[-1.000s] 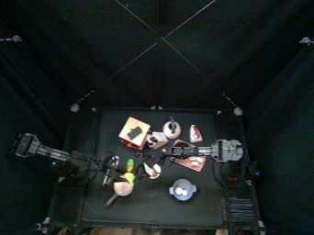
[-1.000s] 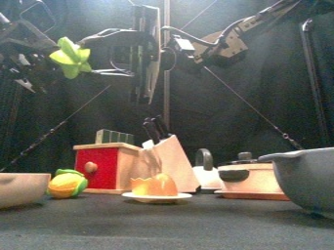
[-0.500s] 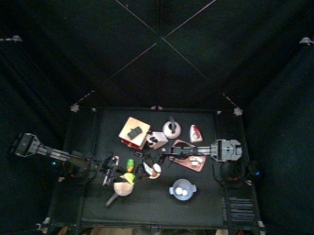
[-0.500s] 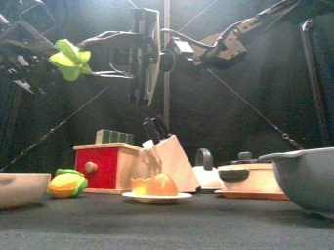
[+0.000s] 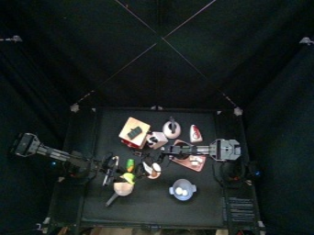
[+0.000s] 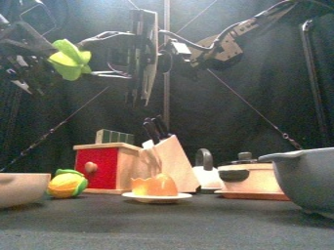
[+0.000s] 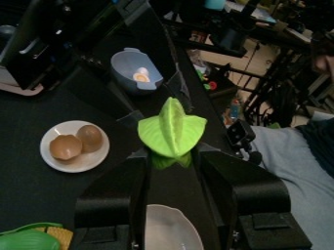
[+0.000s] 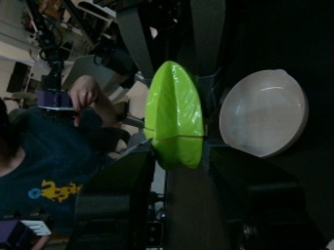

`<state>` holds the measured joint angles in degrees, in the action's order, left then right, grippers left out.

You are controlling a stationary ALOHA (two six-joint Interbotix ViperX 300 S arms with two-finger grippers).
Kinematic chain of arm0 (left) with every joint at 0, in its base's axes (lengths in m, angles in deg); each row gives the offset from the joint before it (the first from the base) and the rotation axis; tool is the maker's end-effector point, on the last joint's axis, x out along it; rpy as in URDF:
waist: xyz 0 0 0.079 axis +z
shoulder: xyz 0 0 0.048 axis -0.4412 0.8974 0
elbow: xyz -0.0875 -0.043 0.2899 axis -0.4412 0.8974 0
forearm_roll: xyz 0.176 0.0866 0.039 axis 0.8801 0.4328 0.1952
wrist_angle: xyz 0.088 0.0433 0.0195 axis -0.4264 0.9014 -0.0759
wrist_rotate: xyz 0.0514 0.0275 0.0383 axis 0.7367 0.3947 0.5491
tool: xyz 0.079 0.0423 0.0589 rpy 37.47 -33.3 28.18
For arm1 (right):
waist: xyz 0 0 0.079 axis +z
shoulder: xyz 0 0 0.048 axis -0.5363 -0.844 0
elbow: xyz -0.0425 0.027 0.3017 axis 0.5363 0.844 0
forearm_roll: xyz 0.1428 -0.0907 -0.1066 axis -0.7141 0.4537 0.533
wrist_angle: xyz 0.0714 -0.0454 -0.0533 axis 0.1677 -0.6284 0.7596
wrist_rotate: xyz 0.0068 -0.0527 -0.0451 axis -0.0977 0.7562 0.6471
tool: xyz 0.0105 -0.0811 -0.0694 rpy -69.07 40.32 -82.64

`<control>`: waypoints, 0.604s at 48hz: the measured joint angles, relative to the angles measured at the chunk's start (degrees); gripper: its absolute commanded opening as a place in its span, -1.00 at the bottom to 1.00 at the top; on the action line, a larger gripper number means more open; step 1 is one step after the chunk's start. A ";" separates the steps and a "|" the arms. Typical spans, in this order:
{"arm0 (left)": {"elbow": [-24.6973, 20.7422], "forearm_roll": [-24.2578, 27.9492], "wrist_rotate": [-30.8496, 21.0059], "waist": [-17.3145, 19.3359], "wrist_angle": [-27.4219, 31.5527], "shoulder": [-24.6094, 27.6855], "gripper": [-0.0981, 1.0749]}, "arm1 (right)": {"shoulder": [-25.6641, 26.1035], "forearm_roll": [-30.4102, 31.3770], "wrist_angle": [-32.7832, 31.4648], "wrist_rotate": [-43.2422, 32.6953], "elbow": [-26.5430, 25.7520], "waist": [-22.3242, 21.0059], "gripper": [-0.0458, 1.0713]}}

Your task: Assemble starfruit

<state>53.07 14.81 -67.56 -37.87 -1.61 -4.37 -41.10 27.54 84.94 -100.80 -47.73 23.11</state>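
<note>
A yellow-green starfruit sits in my left gripper (image 7: 167,161), which is shut on it and holds it high over the table's left side (image 6: 68,59). My right gripper (image 8: 177,161) is shut on the same starfruit, with the arm reaching across the middle (image 5: 170,150) toward the left gripper. The starfruit's pieces are joined. A yellow and green corn cob lies on the table at the left front.
On the table stand a red block (image 6: 107,166), a white plate with orange pieces (image 6: 156,197), a board with a lidded pot (image 6: 248,182), a grey bowl (image 6: 303,181) and a blue bowl (image 5: 183,191). A person (image 8: 53,156) sits beyond the curtains.
The right arm has hardly moved. The left gripper's starfruit has hardly moved.
</note>
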 measured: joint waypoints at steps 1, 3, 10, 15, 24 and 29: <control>0.00 -0.09 0.00 -0.09 0.09 0.00 0.28 | 0.00 0.09 0.00 0.00 -0.09 0.00 0.20; 0.00 -0.26 0.00 -0.09 0.09 0.00 0.28 | 0.00 0.44 0.09 0.00 -0.18 0.00 0.20; 0.00 -0.26 0.00 -0.18 0.09 0.00 0.28 | -0.35 0.97 0.18 0.00 -0.62 -0.09 0.20; 0.00 -0.26 0.00 -0.18 0.18 0.00 0.28 | -0.70 1.05 0.26 -0.09 -0.70 -0.09 0.20; -0.26 -0.35 -1.05 -0.35 1.14 0.00 0.28 | -0.88 0.79 0.53 -0.18 -0.97 -0.62 0.20; -0.53 -0.44 -1.41 -0.44 2.37 0.00 0.28 | -1.32 0.62 0.62 -0.35 -1.23 -0.70 0.20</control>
<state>52.54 14.37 -68.96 -38.31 0.77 -4.37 -42.42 28.15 85.56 -101.15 -48.96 22.41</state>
